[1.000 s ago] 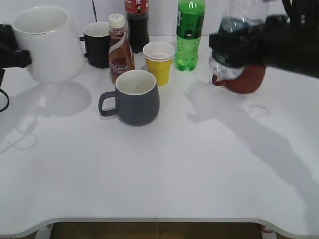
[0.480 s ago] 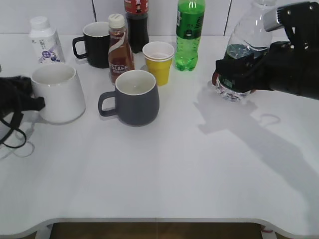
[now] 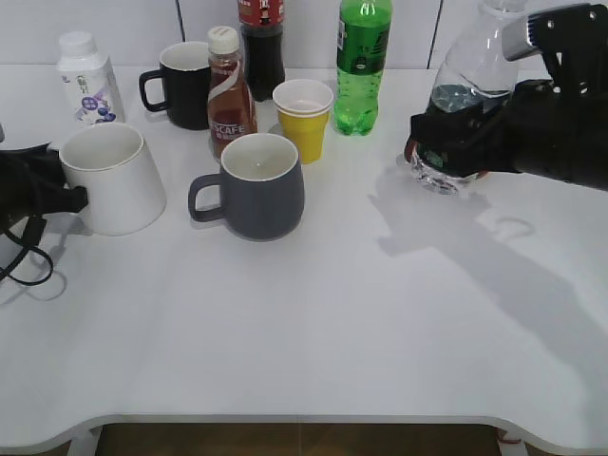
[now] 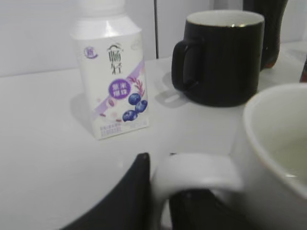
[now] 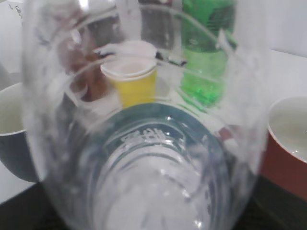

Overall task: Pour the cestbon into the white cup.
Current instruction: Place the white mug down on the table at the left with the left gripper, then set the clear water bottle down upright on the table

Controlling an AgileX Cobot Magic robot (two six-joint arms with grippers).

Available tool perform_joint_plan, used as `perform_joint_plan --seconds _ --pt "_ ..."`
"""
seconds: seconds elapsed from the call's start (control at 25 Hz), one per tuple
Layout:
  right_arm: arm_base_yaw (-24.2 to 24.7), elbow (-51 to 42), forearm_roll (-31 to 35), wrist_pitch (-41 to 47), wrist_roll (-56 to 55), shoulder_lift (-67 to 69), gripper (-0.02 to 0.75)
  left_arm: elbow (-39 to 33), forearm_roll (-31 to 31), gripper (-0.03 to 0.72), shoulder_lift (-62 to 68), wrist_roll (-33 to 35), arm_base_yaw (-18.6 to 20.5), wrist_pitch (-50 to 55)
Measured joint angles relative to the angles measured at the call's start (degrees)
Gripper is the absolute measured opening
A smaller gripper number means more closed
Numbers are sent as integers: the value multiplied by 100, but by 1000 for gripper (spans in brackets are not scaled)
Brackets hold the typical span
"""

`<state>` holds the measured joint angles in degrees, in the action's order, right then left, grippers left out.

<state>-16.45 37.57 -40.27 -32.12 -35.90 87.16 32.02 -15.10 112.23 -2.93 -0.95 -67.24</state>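
The water bottle (image 3: pixel 463 104) is held off the table at the right rear, tilted with its neck up and away from the camera; its base is raised above the white tabletop (image 3: pixel 313 323) and casts a shadow there. The right gripper (image 3: pixel 446 142) is clamped around the bottle's lower body at the dark green label, fingers pressed against the plastic. In the right wrist view the clear ribbed bottle (image 5: pixel 144 124) fills almost the whole picture; a yellow paper cup (image 5: pixel 128 79), a green soda bottle (image 5: pixel 207 52) and a red cup (image 5: pixel 287 143) show through and past it. The white cup (image 3: pixel 112 178) sits at the left of the table, upright, handle toward the left edge. The left gripper (image 3: pixel 43 185) is opening around that handle (image 4: pixel 194 175), one dark finger (image 4: pixel 122 196) lying against its outer side. Just right of the white cup stands a grey mug (image 3: pixel 255 185). Behind are a small white carton with purple print (image 3: pixel 84 78), a black mug (image 3: pixel 180 85), a brown coffee bottle (image 3: pixel 229 92), a dark cola bottle (image 3: pixel 261 43), the yellow cup (image 3: pixel 303 119) and the green bottle (image 3: pixel 361 62).
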Motion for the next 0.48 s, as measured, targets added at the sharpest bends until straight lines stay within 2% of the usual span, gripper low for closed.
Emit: perform_joint_plan --seconds 0.12,0.48 --pt "0 0 0 0 0 0 463 0 10 181 0 -22 0 -4" --pt "0 0 0 -2 -6 0 463 -129 12 225 -138 -35 0 -12"
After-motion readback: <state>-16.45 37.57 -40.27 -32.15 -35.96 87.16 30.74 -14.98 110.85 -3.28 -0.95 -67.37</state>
